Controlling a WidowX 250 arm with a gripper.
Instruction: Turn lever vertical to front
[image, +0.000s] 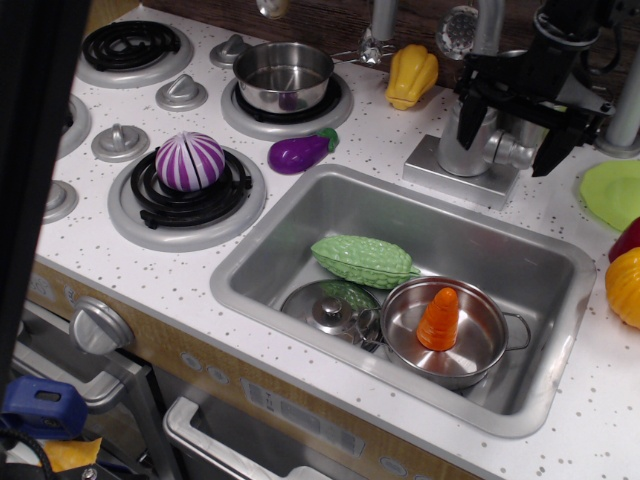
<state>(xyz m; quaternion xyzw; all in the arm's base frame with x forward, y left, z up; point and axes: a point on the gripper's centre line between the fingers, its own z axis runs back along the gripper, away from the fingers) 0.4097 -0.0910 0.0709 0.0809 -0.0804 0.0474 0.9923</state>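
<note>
Black end effector (513, 125) upper right, pointing down, fingers (469, 122) spread apart.

Your gripper (511, 133) hung open over the faucet body (482, 135), one black finger (468, 120) at its left side and the other beyond the lever (516, 150), which stuck out to the right. In the sink (300, 230) below lay a green gourd (362, 260), a lid (325, 310) and a pot (470, 350) holding a carrot (439, 319).

Brushed, satin steel sink basin (545, 262); inside it a polished metal pot (405, 318) and a glossy green plastic gourd (362, 260). Beside it, matt white speckled countertop (150, 270).
</note>
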